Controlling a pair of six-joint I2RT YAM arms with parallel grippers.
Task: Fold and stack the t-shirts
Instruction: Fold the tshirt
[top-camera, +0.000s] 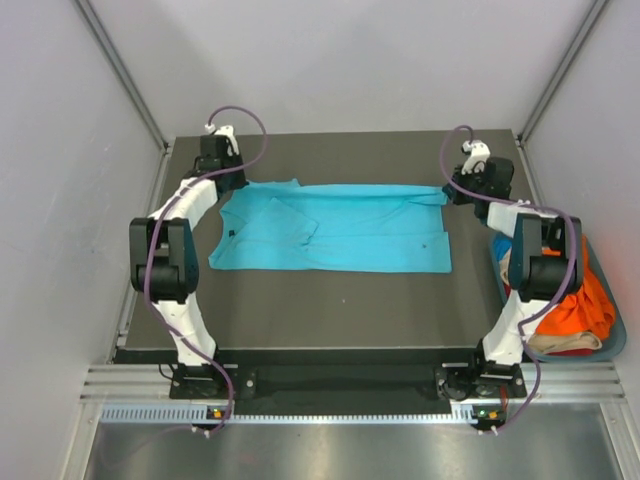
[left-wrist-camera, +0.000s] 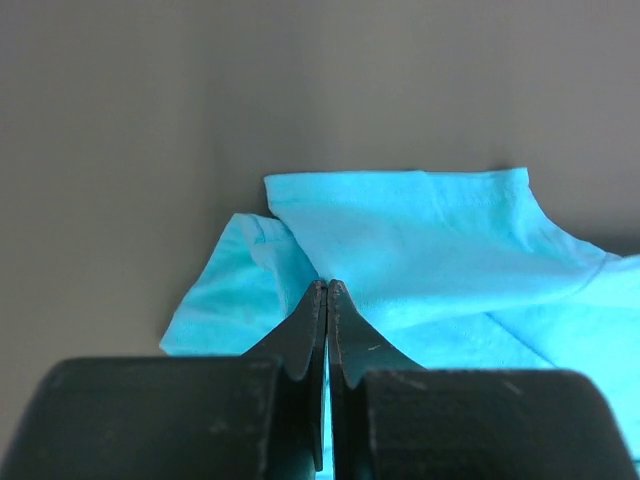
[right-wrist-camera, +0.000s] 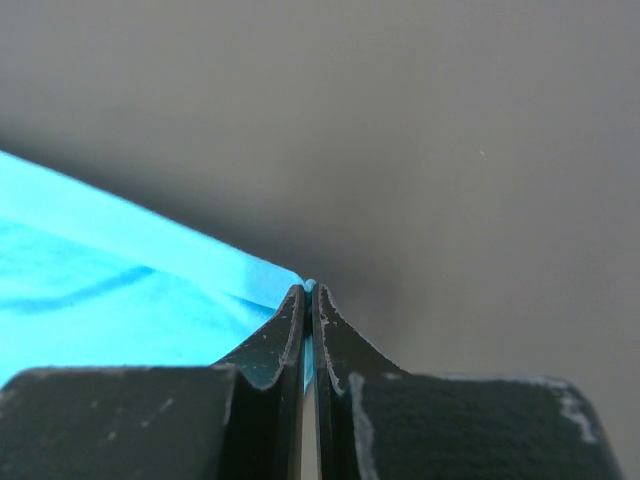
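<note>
A bright turquoise t-shirt lies spread across the far half of the dark table, folded into a long band. My left gripper is at the shirt's far left end. In the left wrist view the jaws are pressed together, with turquoise cloth showing in the slit between them. My right gripper is at the far right corner. Its jaws are shut on the shirt's corner, and a bit of cloth pokes out at the tips.
A blue-grey basket stands off the table's right edge beside the right arm. It holds an orange shirt and a beige one. Grey walls close in the left, right and back.
</note>
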